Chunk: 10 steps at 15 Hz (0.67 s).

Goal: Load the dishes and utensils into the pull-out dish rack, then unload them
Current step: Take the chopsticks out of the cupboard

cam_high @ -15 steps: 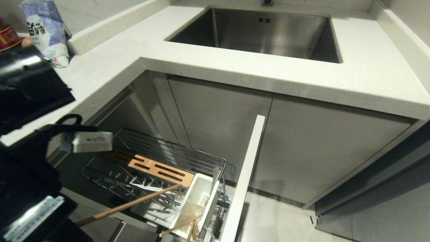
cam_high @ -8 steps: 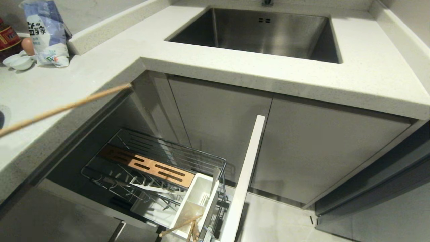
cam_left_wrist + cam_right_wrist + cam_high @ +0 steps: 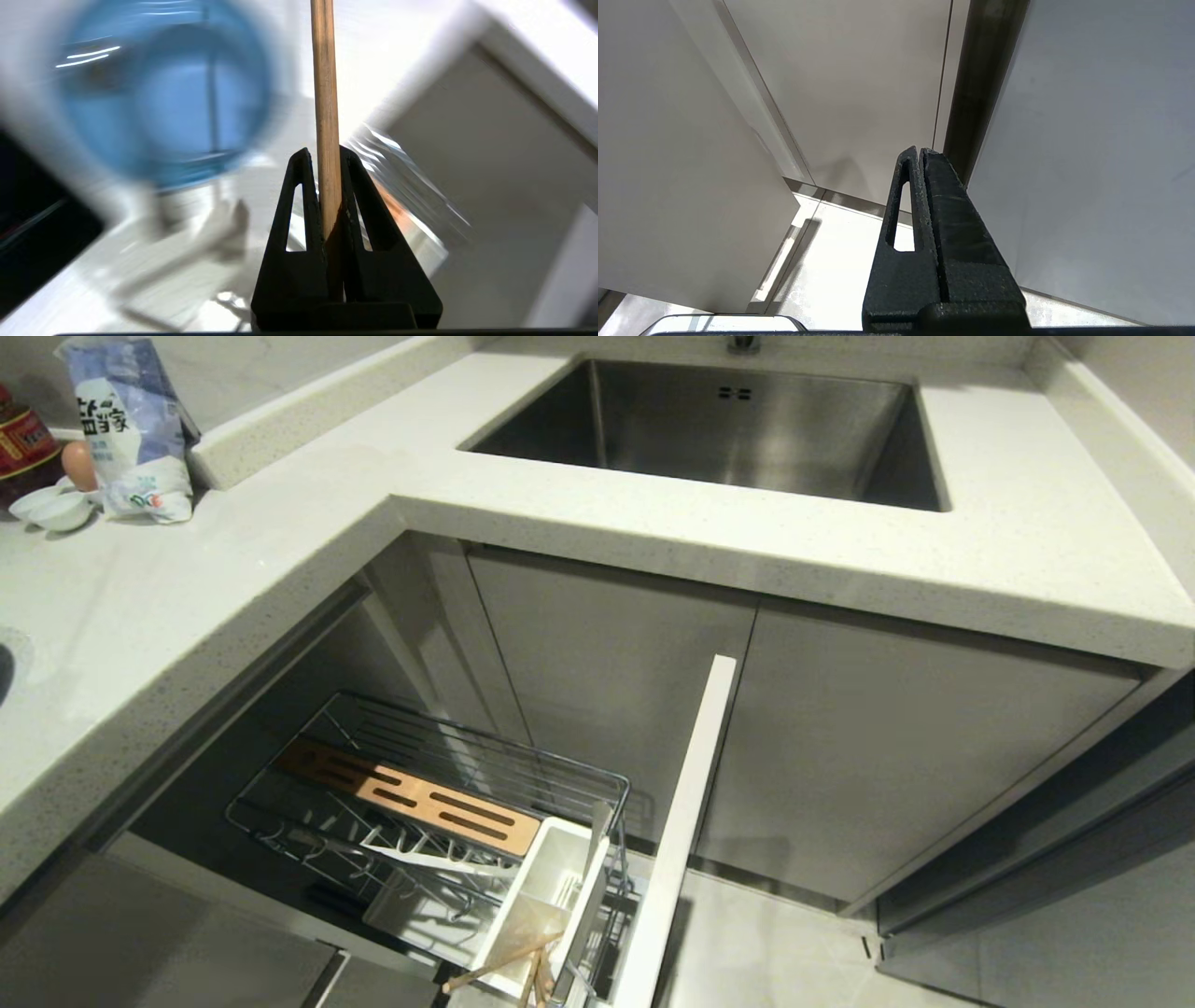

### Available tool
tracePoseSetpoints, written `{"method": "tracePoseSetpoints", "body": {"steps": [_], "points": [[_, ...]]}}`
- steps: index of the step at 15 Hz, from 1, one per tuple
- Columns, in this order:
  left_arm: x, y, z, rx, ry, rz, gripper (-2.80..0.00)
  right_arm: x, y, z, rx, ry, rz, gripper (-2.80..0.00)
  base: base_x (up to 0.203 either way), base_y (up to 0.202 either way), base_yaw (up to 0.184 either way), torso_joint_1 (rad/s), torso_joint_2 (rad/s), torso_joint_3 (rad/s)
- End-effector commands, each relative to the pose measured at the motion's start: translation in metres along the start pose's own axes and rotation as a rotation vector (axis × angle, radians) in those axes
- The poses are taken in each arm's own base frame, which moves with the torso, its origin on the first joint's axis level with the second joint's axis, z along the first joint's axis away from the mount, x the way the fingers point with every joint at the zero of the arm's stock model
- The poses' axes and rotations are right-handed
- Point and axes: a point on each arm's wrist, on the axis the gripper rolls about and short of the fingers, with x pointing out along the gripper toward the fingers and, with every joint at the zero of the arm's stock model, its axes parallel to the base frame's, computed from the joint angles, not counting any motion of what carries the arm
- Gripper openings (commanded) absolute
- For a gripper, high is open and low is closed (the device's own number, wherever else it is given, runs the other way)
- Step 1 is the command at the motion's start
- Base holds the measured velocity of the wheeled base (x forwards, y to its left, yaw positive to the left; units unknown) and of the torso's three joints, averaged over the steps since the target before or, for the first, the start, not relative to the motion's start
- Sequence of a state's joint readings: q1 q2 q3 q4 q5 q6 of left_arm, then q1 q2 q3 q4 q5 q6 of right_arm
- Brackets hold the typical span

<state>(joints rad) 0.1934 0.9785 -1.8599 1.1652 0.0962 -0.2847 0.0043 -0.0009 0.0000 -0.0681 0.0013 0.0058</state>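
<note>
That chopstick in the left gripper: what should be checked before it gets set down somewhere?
1. Grip: left gripper shut on the chopstick: ok.
2. Stick straight between the fingers, not skewed: ok.
3. Landing spot: a blue dish shows blurred beyond; cannot tell.
4. Pull-out dish rack drawn out: ok.
5. Chopsticks left in the white caddy: still to unload, not ok.
6. Right gripper shut, empty, near the cabinets: ok.
</note>
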Motion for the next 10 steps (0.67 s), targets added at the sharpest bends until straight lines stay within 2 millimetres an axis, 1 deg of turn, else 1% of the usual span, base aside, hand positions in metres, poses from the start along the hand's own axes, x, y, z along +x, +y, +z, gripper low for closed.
{"method": "tracePoseSetpoints", "body": {"steps": [1,3,5,8,9,10], "points": [[0.006,0.005,-0.021,-0.091,-0.024,0.336,-2.80,0.001,0.000,-0.006,0.000,0.021,0.000,-2.80,0.000,0.000,0.000,0.000,0.00,0.000],[0.028,0.012,-0.028,-0.163,-0.045,0.528,-2.80,0.001,0.000,-0.006,0.000,0.021,0.000,-2.80,0.000,0.000,0.000,0.000,0.00,0.000],[0.053,0.020,-0.035,-0.204,-0.023,0.641,-2.80,0.001,0.000,-0.006,0.000,0.021,0.000,-2.80,0.000,0.000,0.000,0.000,0.00,0.000],[0.086,0.035,-0.056,-0.233,0.070,0.735,-2.80,0.001,0.000,-0.006,0.000,0.021,0.000,-2.80,0.000,0.000,0.000,0.000,0.00,0.000],[0.095,0.039,-0.059,-0.260,0.093,0.753,-2.80,0.001,0.000,-0.006,0.000,0.021,0.000,-2.80,0.000,0.000,0.000,0.000,0.00,0.000],[0.100,0.040,-0.059,-0.269,0.112,0.745,-2.80,0.001,0.000,-0.006,0.000,0.021,0.000,-2.80,0.000,0.000,0.000,0.000,0.00,0.000]]}}
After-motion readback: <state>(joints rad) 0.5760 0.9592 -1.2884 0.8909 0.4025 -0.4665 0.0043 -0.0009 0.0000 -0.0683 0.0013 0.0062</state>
